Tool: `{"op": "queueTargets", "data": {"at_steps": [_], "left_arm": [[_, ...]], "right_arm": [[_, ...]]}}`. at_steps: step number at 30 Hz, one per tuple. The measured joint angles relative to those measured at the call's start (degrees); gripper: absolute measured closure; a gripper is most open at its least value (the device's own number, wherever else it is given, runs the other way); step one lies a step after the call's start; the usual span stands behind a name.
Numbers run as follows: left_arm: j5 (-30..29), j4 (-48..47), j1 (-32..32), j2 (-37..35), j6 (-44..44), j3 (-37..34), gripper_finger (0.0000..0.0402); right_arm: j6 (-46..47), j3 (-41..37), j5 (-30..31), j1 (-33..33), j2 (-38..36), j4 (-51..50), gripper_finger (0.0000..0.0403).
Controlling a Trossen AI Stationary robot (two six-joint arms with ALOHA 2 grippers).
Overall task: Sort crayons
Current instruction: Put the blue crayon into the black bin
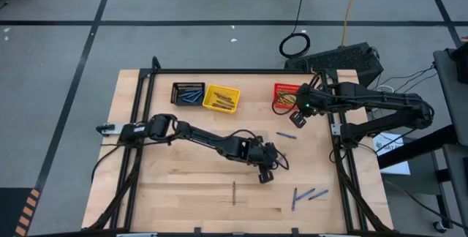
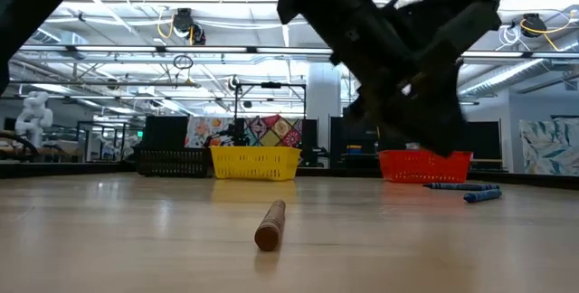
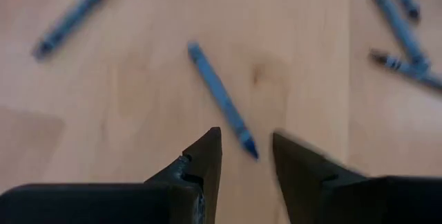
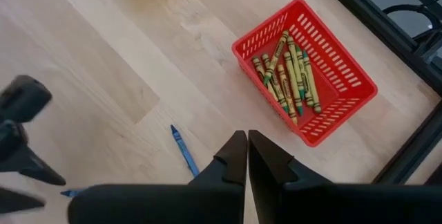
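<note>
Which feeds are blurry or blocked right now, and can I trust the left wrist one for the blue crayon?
Left wrist view: soft throughout, but the blue crayon ahead of the open left gripper still reads clearly. Low view: the brown crayon up close is blurred, and dark arms block the upper middle. Right wrist view: sharp on the red basket. High view: even light, no glare.

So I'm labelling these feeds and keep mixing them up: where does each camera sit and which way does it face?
High view: above the table, looking straight down; both arms show, with the left gripper mid-table.
Low view: at table-top height, looking level at a brown crayon; a dark arm hangs above.
Left wrist view: on the left arm, looking down past open fingers at a blue crayon.
Right wrist view: on the right arm, shut right gripper above the red basket.
Shared: the red basket also shows in the high view.
</note>
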Motion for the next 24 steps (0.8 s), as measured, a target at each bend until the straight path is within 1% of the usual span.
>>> {"op": "queueTargets", "data": {"at_steps": [3, 5, 10, 18, 24], "left_arm": [[0.95, 1.83, -0.34, 1.61, -0.02, -0.01, 0.0279], [1.02, 0.81, -0.62, 1.95, 0.0, -0.22, 0.0279], [0.66, 3.03, -0.79, 3.3, 0.07, -0.1, 0.0279], [-0.67, 5.19, 0.02, 4.61, 0.55, -0.07, 0.0279], [0.03, 6.8, 0.82, 6.0, 0.44, -0.02, 0.0279]], "right_arm": [[0.0, 0.0, 0.0, 0.0, 0.0, 0.73, 0.0403], [0.0, 0.0, 0.0, 0.0, -0.02, 1.11, 0.0403], [0.0, 0.0, 0.02, 0.0, 0.0, 1.78, 0.0403], [0.0, 0.0, 0.02, 0.0, 0.0, 1.89, 0.0403], [0.0, 0.0, 0.04, 0.0, -0.02, 1.89, 0.0403]]}}
